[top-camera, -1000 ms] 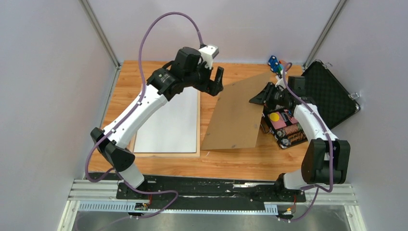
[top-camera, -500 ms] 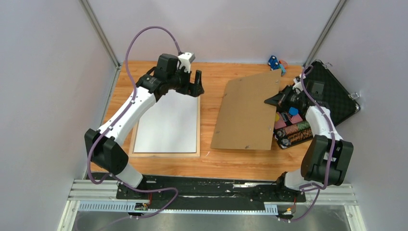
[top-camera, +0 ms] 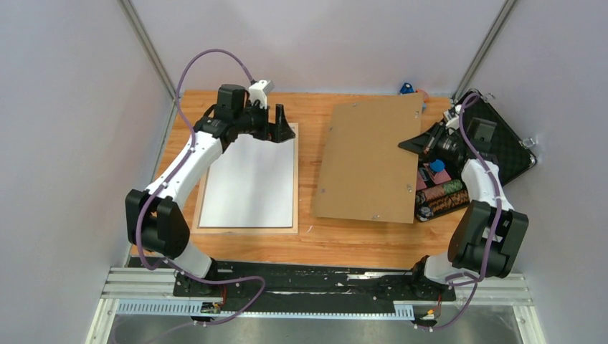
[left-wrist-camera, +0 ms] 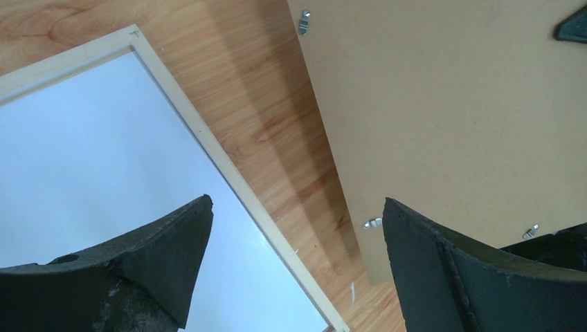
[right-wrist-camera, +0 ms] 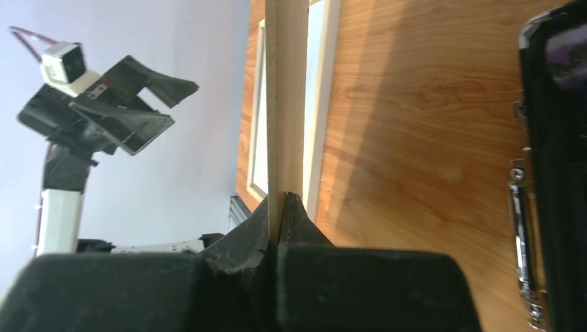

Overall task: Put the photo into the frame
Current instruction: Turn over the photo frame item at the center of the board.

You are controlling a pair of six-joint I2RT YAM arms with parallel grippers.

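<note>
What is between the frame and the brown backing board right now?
Only a bare strip of wooden tabletop separates the frame from the brown backing board. It shows in the top external view and, closer up, in the left wrist view.

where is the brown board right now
In the overhead view the brown board is right of centre, pinched at its right edge by the right claw, with the frame lying flat to its left.

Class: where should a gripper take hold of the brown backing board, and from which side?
Its right edge, from the right: the backing board is a thin sheet, that edge raised off the table, so fingers fit above and below.
</note>
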